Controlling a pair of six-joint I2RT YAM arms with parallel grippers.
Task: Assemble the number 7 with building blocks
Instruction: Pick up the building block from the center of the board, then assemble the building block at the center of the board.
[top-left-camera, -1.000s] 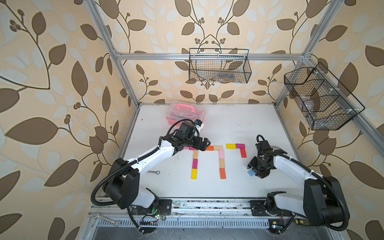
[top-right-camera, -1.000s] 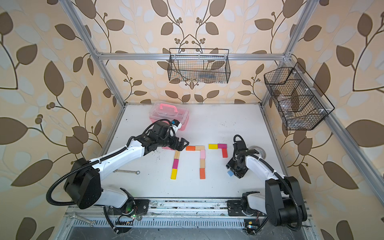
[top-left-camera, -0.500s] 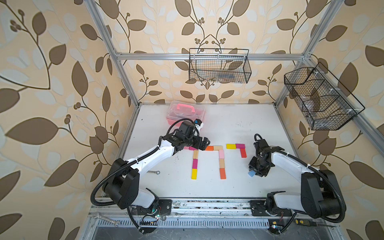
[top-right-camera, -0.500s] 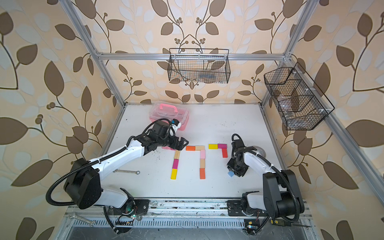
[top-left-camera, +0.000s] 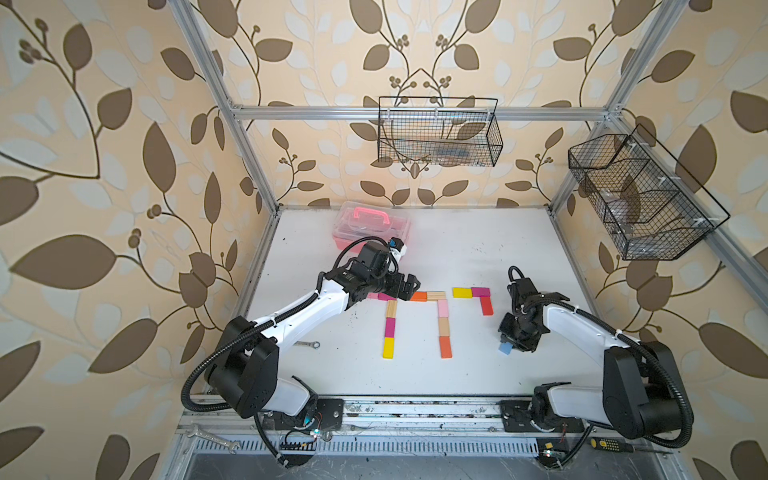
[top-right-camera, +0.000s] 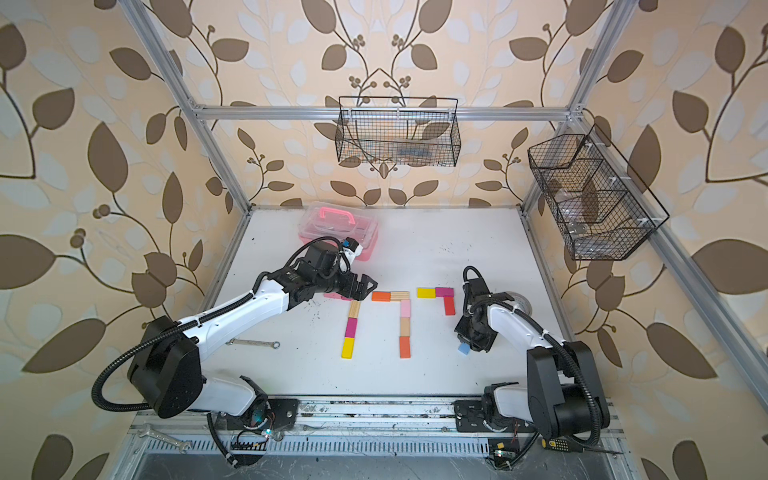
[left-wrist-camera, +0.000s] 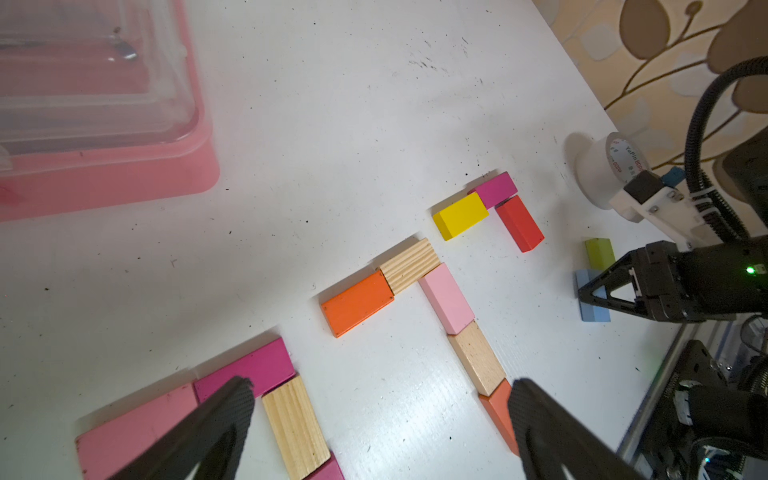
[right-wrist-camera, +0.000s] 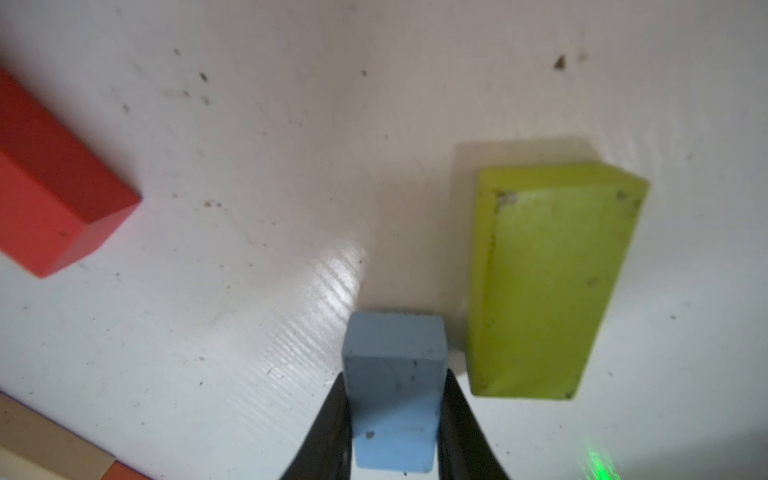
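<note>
Building blocks lie in three groups on the white table (top-left-camera: 457, 245). The left number 7 (top-left-camera: 390, 327) and the middle number 7 (top-left-camera: 443, 308) each have a bar and a stem. At the right, a yellow block (top-left-camera: 462, 292) and a magenta block (top-left-camera: 481, 291) form a bar, with a red block (top-left-camera: 486, 306) below its right end. My right gripper (right-wrist-camera: 395, 386) is shut on a blue block (right-wrist-camera: 395, 353) that sits low over the table. A green block (right-wrist-camera: 544, 282) lies flat beside it. My left gripper (left-wrist-camera: 380, 390) hovers open between the two full figures, holding nothing.
A pink clear-lidded case (top-left-camera: 370, 226) stands at the back left, behind my left arm. A small wrench (top-left-camera: 307, 344) lies at the front left. A tape roll (left-wrist-camera: 602, 166) stands by the right edge. Wire baskets (top-left-camera: 438, 133) (top-left-camera: 636, 199) hang on the back and right walls.
My right gripper's fingers have closed onto the blue block. The left arm and the laid blocks have not moved.
</note>
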